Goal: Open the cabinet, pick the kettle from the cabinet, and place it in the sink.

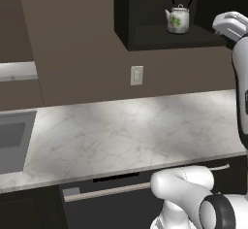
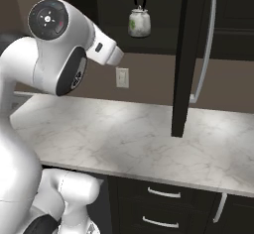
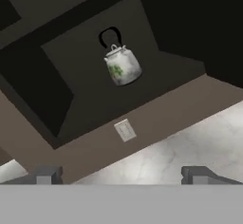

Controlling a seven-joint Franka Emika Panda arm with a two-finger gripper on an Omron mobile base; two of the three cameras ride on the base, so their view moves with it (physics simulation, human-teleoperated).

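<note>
The black upper cabinet (image 1: 145,36) stands open; its door (image 2: 184,54) is swung out edge-on, with the long silver handle (image 2: 206,44) on its right. Inside, the white kettle (image 1: 178,18) with green leaves and a black arched handle sits upright on the shelf; the kettle (image 2: 139,22) is alone there. In the hand view the kettle (image 3: 122,66) lies ahead, well away from my gripper (image 3: 122,175), which is open with nothing between its fingertips (image 3: 47,174). The grey sink (image 1: 12,140) is set into the counter at the far left.
A white marble counter (image 1: 126,131) runs below the cabinet. A wall outlet (image 1: 137,75) sits on the brown backsplash under the shelf. Black base drawers (image 2: 163,193) with short handles are below. The open door hangs over the counter's right part.
</note>
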